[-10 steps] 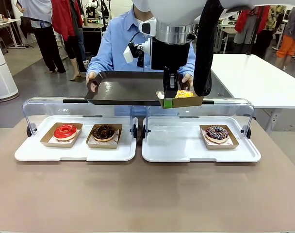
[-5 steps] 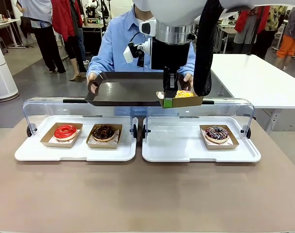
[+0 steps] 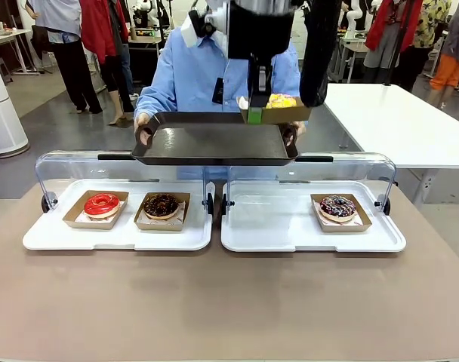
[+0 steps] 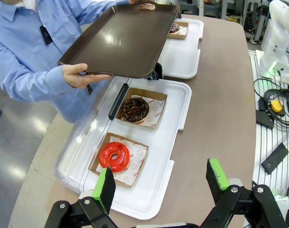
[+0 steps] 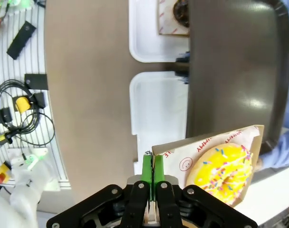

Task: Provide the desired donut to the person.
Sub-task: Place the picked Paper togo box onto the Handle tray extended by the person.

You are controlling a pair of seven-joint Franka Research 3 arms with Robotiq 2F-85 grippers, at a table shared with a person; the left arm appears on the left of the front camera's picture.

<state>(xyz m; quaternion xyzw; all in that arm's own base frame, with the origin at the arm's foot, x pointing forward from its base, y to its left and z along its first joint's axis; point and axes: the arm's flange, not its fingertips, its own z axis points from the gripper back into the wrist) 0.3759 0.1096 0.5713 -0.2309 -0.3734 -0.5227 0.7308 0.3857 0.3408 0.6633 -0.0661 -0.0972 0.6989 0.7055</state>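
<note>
Yellow donut (image 3: 281, 100) with coloured sprinkles sits in a brown cardboard tray (image 3: 280, 115) that is held up in the air at the far right corner of a dark serving tray (image 3: 207, 143). Clenched on the left wall of that cardboard tray is the right gripper (image 3: 254, 115). In the right wrist view its green pads (image 5: 147, 167) are pressed together on the thin card, with the donut just beside them.

Across the table, the person (image 3: 186, 72) in a light blue shirt holds the serving tray level above the far edge, one hand (image 3: 145, 132) at its left end and the other hand (image 3: 291, 133) at its right end. The serving tray's surface is bare.

Below, two white trays lie side by side on the brown table (image 3: 229, 302), each with a clear lid tipped back on the far side. On the left white tray (image 3: 116, 237) are a red donut (image 3: 101, 204) and, to its right, a chocolate donut (image 3: 161, 204), each in its own card tray. On the right white tray (image 3: 290, 237) is a dark sprinkled donut (image 3: 337, 206) near its right end.

Over the near left part of the table the left gripper (image 4: 161, 178) stands released, jaws wide apart and grasping nothing
</note>
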